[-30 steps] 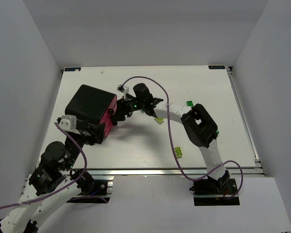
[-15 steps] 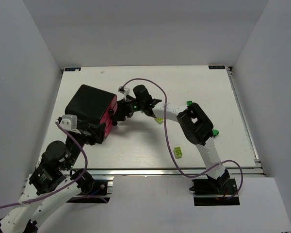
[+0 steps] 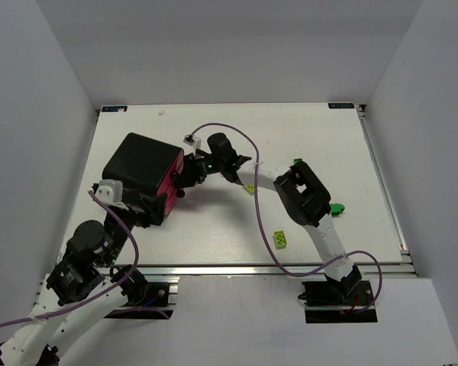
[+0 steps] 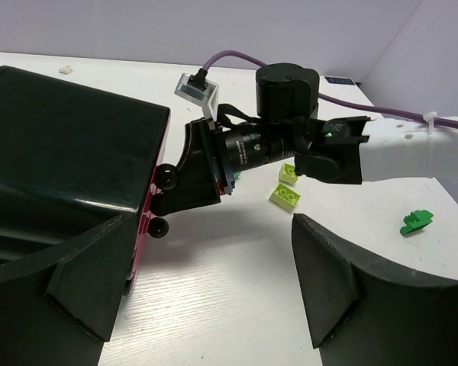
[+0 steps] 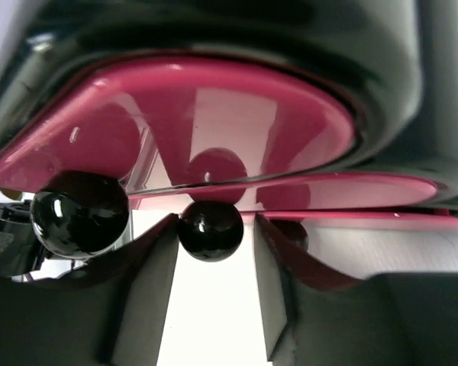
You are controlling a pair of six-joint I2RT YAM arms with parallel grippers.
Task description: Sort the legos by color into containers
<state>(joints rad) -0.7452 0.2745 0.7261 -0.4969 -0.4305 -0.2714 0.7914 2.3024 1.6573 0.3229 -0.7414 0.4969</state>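
Several loose legos (image 3: 282, 240), lime and green, lie on the white table (image 3: 214, 225) right of the black cabinet (image 3: 141, 162), seen from above. Its pink drawers (image 3: 171, 185) hide their contents. Left wrist: the left gripper (image 4: 212, 229) is spread wide at the cabinet's corner. Right wrist: the right gripper (image 5: 212, 248) flanks a drawer knob (image 5: 210, 227); whether it pinches is unclear.

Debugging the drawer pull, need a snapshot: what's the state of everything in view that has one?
Black rounded plastic cabinet: standing on the white table.
Magenta-pink drawers: look shut.
Right pincer: straddling a round black drawer knob, grip unclear.
Left pincer: open, empty.
Lime yellow-green lego bricks: loose on table.
Dark green lego bricks: loose on table.
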